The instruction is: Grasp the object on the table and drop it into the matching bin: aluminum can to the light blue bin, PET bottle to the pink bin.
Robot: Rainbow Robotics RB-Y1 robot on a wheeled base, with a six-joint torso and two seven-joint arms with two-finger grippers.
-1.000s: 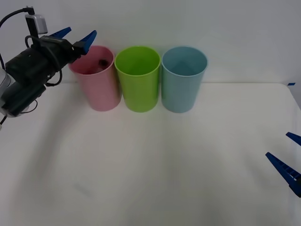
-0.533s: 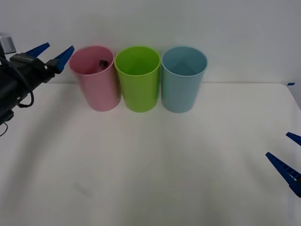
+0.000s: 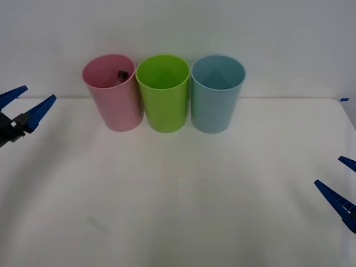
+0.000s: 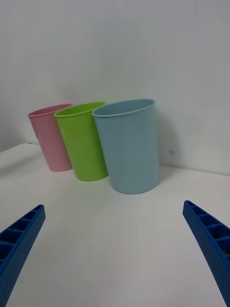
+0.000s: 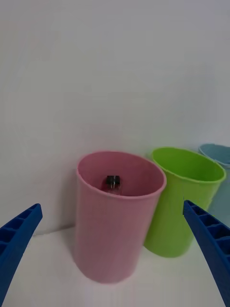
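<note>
We see three bins in a row at the back of the table (image 3: 183, 194): the pink bin (image 3: 114, 97) leftmost, the green bin (image 3: 163, 94) in the middle, the blue bin (image 3: 217, 95) rightmost, each just beside its neighbour; the bottle (image 3: 122, 74) sits inside the pink bin; the left gripper (image 3: 25, 105) hangs left of the pink bin, fingers apart; the right gripper (image 3: 340, 186) waits at the near right edge, fingers spread.

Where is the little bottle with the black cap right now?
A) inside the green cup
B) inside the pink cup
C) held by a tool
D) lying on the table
B: the bottle's black cap peeks up inside the pink cup, while both tools are open and hold nothing.
</note>
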